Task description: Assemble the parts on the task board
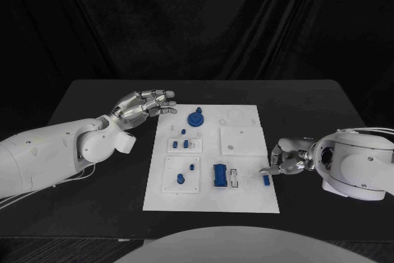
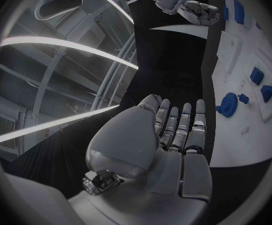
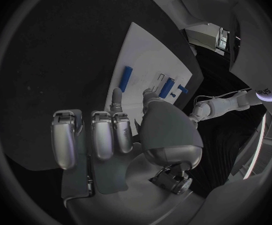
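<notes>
The left hand (image 1: pixel 146 106) is held over the desk (image 1: pixel 98 103) just off the board's (image 1: pixel 246 200) far left corner, fingers stretched out side by side with a slight curl and nothing gripped, so it's released. In the left wrist view the palm is seen flat, with the fingers pointing up and the round blue part (image 2: pixel 227 105) off to their right.

The right hand (image 1: pixel 289 160) is parked at the board's right edge with its fingers curled in. A fingertip sits right by the small blue part (image 1: pixel 266 179) at that edge, but it isn't pinched; the right wrist view shows the thumb clear of that spot.

The rest of the parts are laid out on the board: the round part (image 1: pixel 196 119) at the far end, a long block (image 1: pixel 220 175) near the middle, and small pieces (image 1: pixel 185 144) in the left trays. Their exact shapes are too tiny to read.
</notes>
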Action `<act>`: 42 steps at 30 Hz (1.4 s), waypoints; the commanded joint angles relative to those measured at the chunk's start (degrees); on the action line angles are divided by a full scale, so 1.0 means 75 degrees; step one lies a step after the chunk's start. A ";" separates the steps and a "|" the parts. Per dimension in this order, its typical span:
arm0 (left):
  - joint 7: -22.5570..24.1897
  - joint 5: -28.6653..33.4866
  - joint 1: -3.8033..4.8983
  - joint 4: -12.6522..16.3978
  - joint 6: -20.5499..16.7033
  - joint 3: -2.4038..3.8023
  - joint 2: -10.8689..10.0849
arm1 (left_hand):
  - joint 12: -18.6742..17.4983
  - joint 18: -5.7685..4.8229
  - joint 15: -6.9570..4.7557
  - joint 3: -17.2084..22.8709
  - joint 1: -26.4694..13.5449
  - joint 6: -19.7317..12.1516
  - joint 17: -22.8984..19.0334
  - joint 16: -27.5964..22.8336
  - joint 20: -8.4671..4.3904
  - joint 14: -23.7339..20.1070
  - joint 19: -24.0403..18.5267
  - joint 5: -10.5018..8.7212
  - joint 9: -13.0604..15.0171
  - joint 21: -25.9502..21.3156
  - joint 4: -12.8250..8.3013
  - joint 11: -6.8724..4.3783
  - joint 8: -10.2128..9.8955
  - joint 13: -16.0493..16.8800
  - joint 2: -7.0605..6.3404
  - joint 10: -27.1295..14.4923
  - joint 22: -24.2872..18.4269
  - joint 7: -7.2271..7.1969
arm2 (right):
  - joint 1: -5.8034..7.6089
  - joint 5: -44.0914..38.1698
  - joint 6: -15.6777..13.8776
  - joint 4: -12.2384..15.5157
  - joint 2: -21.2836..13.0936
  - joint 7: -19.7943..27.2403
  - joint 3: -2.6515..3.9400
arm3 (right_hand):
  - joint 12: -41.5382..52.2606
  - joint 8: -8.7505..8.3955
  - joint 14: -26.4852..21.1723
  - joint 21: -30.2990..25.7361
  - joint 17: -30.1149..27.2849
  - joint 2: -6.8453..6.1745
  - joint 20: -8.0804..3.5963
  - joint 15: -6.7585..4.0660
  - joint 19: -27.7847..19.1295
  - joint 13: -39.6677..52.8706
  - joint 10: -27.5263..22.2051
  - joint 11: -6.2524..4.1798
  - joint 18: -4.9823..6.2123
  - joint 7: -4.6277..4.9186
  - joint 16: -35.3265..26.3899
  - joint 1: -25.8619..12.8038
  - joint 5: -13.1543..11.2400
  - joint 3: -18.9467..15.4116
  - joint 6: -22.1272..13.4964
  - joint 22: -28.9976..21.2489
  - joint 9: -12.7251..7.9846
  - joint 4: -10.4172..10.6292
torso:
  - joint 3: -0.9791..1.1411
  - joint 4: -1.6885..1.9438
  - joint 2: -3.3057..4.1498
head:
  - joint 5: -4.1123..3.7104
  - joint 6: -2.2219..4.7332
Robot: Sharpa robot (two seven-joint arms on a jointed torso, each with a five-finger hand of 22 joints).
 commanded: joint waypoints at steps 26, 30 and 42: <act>-0.0090 0.0023 -0.0044 0.0015 0.0289 0.0007 -0.0007 | 0.0030 -0.0145 0.0061 0.0098 -0.0102 0.0007 -0.0009 0.0052 0.0005 0.0011 0.0070 0.0039 -0.0015 0.0008 0.0001 -0.0012 0.0049 -0.0009 -0.0001 0.0020 0.0016 0.0007 | -0.0524 -0.1708 -0.0232 -0.0172 0.0450 -0.0194 0.0002 | 0.0040 -0.1293 0.0795 0.0018 0.2009 0.0066 0.0102 0.0106 0.0795 0.2011 0.0809 0.0101 -0.0119 0.0066 0.0042 0.1104 0.1180 0.0510 0.0537 0.2010 -0.0858 -0.1031 | -0.0001 0.0000 0.0001 | 0.0050 0.0000; -0.0107 0.0023 -0.0053 0.0017 0.0299 0.0007 -0.0013 | 0.0030 -0.0145 0.0061 0.0098 -0.0102 0.0007 -0.0009 0.0052 0.0005 0.0011 0.0070 0.0039 -0.0015 0.0008 0.0001 -0.0012 0.0049 -0.0009 -0.0001 0.0020 0.0016 0.0007 | -0.0565 -0.1911 -0.0296 -0.0163 0.0507 -0.0193 0.0002 | 0.0040 -0.1416 0.0795 0.0018 0.2009 0.0093 0.0083 0.0076 0.0795 0.2011 0.0809 0.0067 -0.0119 0.0028 0.0042 0.1379 0.1269 0.0676 0.0649 0.2010 -0.0968 -0.1258 | -0.0001 -0.0001 0.0000 | 0.0061 0.0000; -0.0137 0.0023 -0.0073 0.0005 0.0340 0.0007 -0.0009 | 0.0026 -0.0157 0.0072 0.0130 -0.0113 -0.0001 -0.0013 0.0051 0.0004 0.0007 0.0071 0.0041 -0.0019 0.0009 -0.0005 0.0004 0.0046 -0.0010 0.0004 0.0014 0.0022 0.0011 | -0.0609 -0.2563 -0.0628 -0.0038 0.0661 -0.0104 0.0003 | 0.0040 -0.2307 0.0795 0.0018 0.2009 -0.0140 0.0196 0.0221 0.0795 0.2011 0.0809 0.0247 -0.0119 0.0255 0.0042 0.2169 0.2231 0.1912 0.0772 0.2010 -0.1853 -0.2413 | -0.0001 0.0000 -0.0001 | 0.0099 0.0000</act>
